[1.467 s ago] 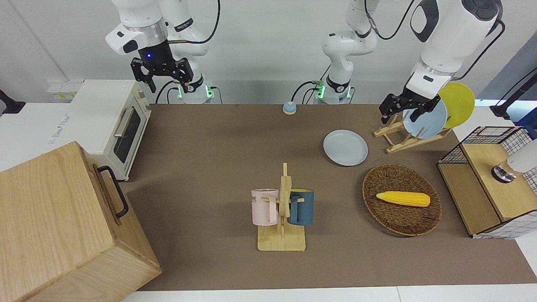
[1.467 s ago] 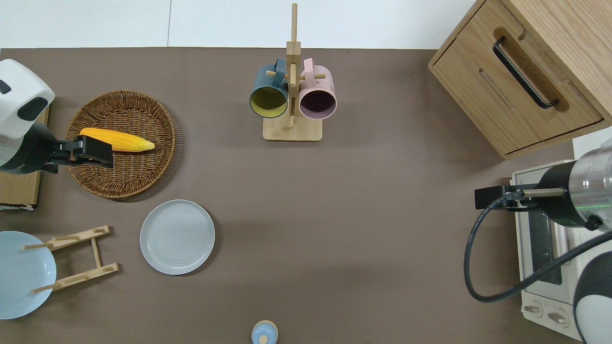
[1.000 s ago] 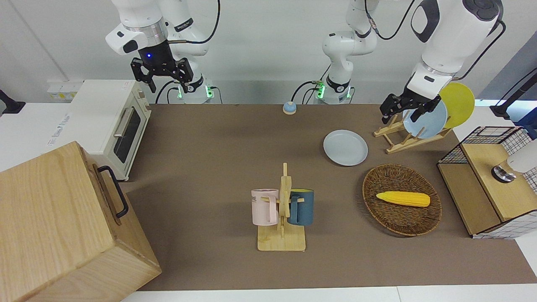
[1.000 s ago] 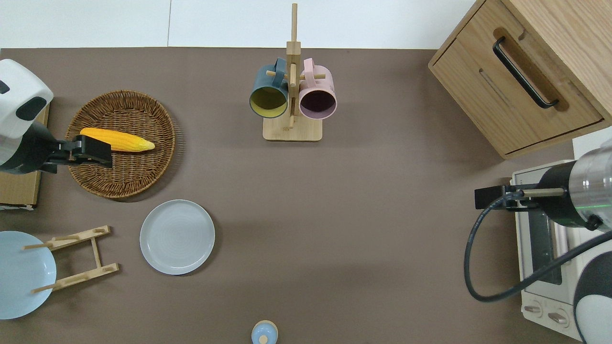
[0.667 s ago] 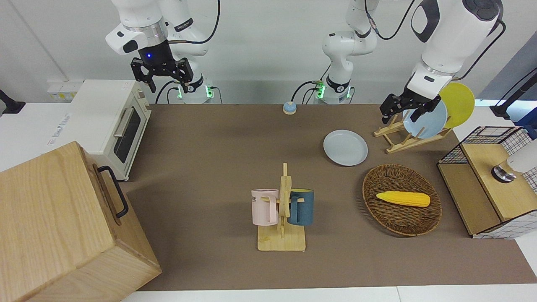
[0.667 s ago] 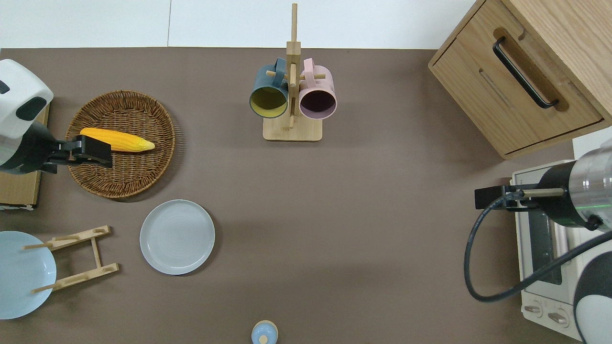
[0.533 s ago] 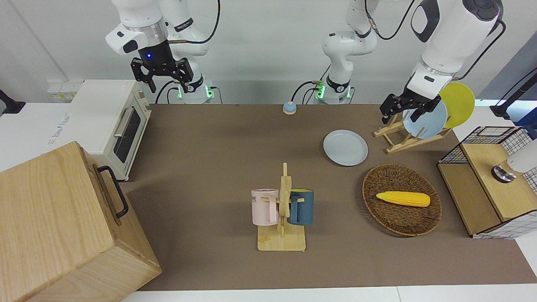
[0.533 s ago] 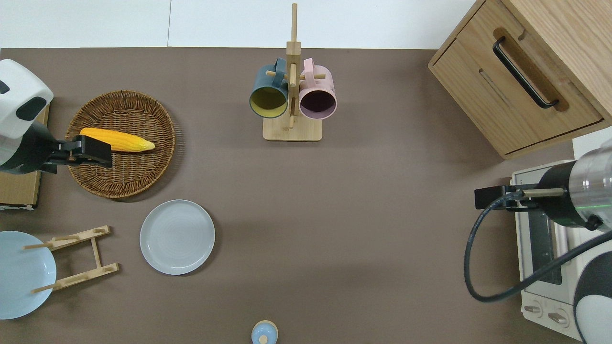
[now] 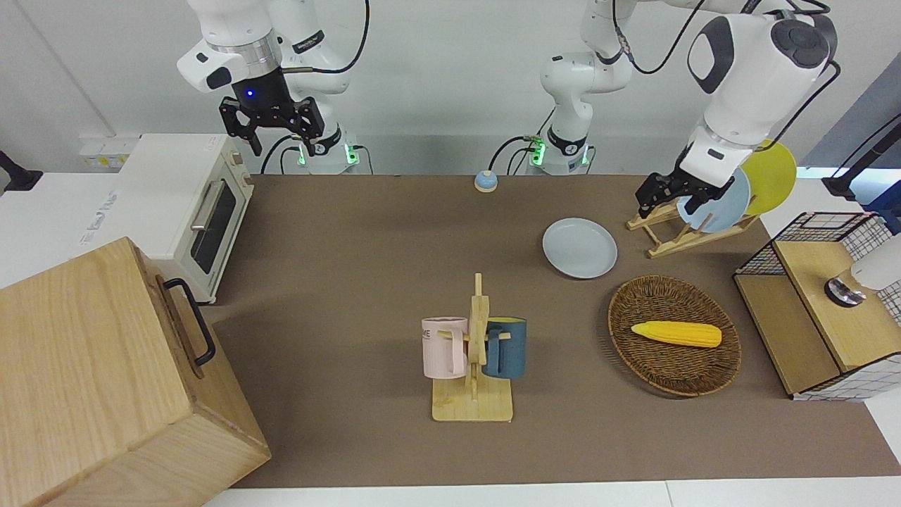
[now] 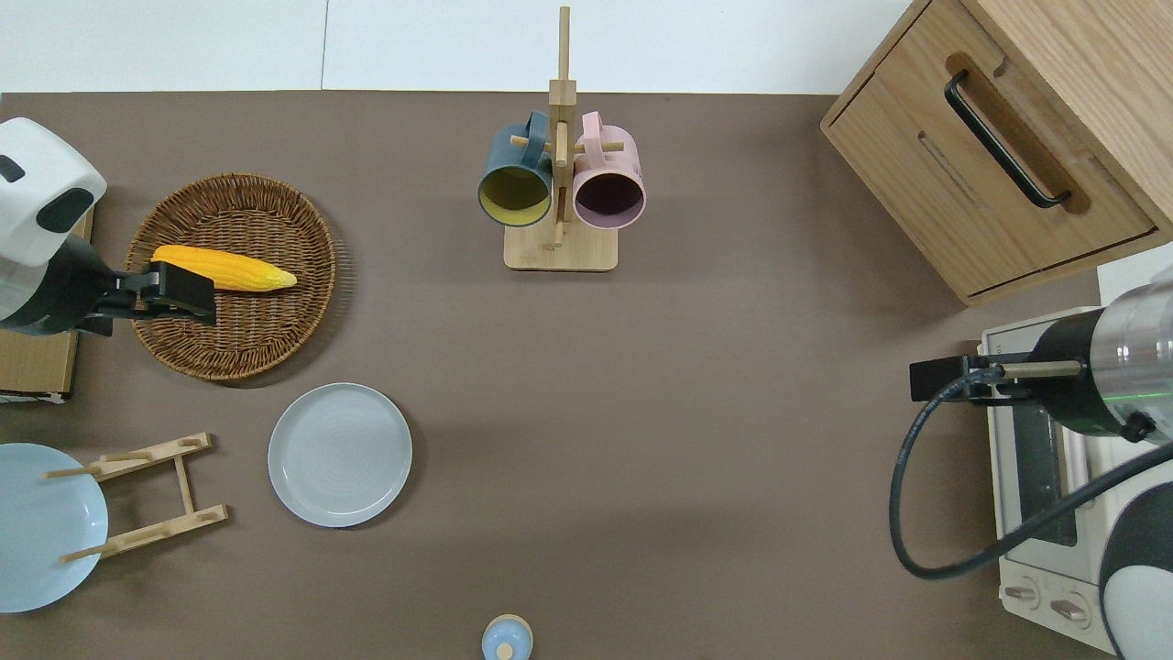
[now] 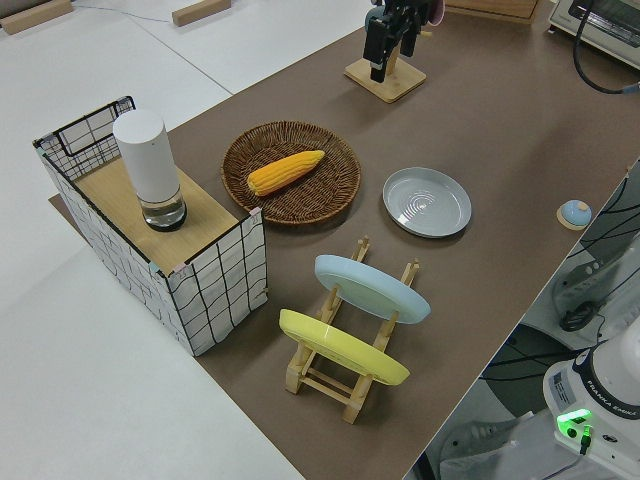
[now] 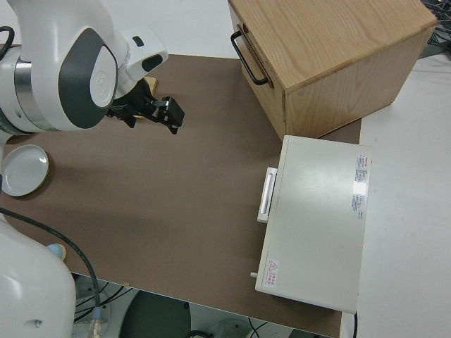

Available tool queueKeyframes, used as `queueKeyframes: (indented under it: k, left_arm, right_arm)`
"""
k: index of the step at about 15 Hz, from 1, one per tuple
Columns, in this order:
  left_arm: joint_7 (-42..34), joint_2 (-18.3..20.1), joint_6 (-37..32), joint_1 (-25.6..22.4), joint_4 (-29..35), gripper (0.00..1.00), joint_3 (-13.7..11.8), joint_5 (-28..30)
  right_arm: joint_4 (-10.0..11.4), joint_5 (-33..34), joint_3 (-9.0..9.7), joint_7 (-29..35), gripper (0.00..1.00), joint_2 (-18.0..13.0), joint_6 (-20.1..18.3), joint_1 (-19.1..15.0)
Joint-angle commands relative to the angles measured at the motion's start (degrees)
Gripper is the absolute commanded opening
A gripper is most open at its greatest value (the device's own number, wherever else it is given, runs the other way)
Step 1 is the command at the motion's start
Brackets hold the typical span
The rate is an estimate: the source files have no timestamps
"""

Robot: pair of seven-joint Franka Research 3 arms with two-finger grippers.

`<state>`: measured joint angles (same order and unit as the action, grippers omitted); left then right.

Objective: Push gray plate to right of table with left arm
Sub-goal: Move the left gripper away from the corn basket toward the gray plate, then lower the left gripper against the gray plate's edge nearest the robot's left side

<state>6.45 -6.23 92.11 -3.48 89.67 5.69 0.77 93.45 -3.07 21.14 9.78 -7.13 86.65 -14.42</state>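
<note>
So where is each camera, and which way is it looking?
Front view: sits across the table, faces both arms; gray plate lies flat.
Overhead view: looks straight down; left gripper is over the basket; right arm parked.
Left side view: raised at the left arm's end, looks along the table; shows the left gripper.
Right side view: above the right arm, looking where it reaches.
Front and overhead views share the mug stand.

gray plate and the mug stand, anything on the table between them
Nothing. In the overhead view only bare brown table runs from the gray plate to the mug stand; the front view shows the same open stretch.
</note>
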Motion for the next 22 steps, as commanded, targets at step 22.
queueKeyframes:
  k: [22]
  left_arm:
    - [-8.21,7.55,34.54,-3.81,46.90,0.90,-1.12,-0.15]
  right_arm:
    - [1.56,-1.23,0.83,0.59,0.996,-1.57,0.01,-1.40]
